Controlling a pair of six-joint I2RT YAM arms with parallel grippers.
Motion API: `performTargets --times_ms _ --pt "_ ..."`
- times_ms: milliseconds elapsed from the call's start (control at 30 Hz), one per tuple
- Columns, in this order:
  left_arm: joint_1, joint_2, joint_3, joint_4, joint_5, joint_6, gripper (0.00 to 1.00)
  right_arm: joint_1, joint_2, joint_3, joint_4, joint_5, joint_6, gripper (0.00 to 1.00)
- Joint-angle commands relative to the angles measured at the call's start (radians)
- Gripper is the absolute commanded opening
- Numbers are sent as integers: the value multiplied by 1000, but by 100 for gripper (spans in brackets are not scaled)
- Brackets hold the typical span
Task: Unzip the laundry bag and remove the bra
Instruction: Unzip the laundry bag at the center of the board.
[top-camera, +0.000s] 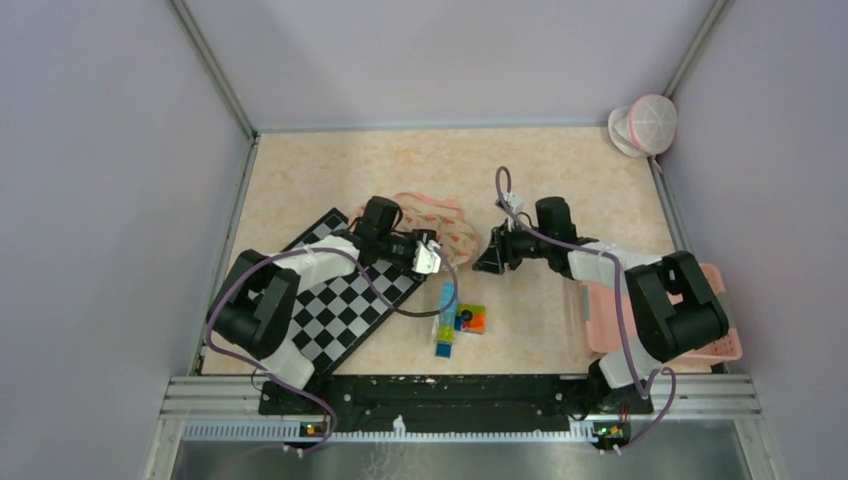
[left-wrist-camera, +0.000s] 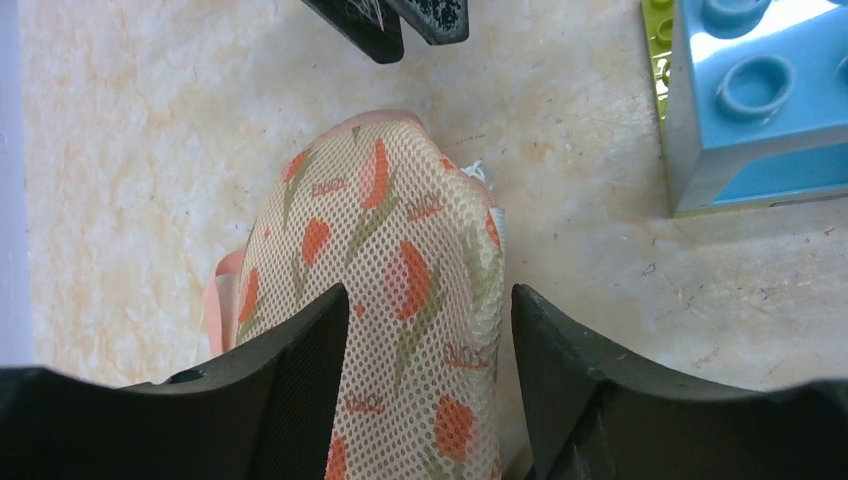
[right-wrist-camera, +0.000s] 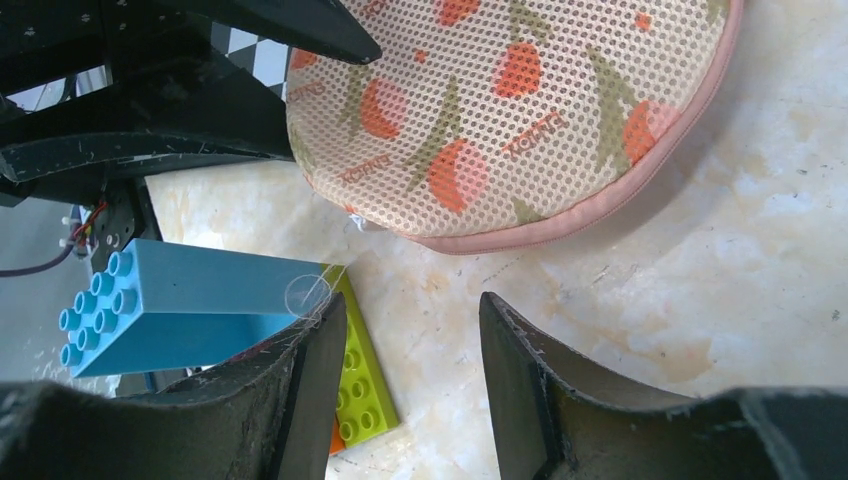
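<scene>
Toy bricks (top-camera: 458, 320) lie near the front of the table (top-camera: 580, 180), between a checkerboard (top-camera: 345, 300) at left and a pink basket (top-camera: 725, 345) at right. Just beyond them, the mesh laundry bag (left-wrist-camera: 400, 250), printed in orange and green, lies at the centre of the table. The left gripper (top-camera: 430, 253) reaches in from the left with jaws spread and gripping nothing, one end of the bag lying between them. The right gripper (right-wrist-camera: 412, 300), jaws likewise parted and empty, hangs over bare table just beside the bag's pink rim. A white-and-pink mesh item (top-camera: 645, 125) sits in the far right corner.
</scene>
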Motion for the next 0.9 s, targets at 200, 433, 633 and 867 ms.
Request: performTargets --times_ms 200,433,633,867 --pt "-25 79 76 -49 59 96 52 1 68 2 79 -104 3 51" --pt "-25 111 118 -59 81 24 25 31 127 -12 231 -120 56 51" --pt "-25 125 149 -95 106 5 22 68 190 -4 350 -117 39 51" --pt "-24 128 168 -134 119 -4 21 76 211 -29 532 -34 91 49"
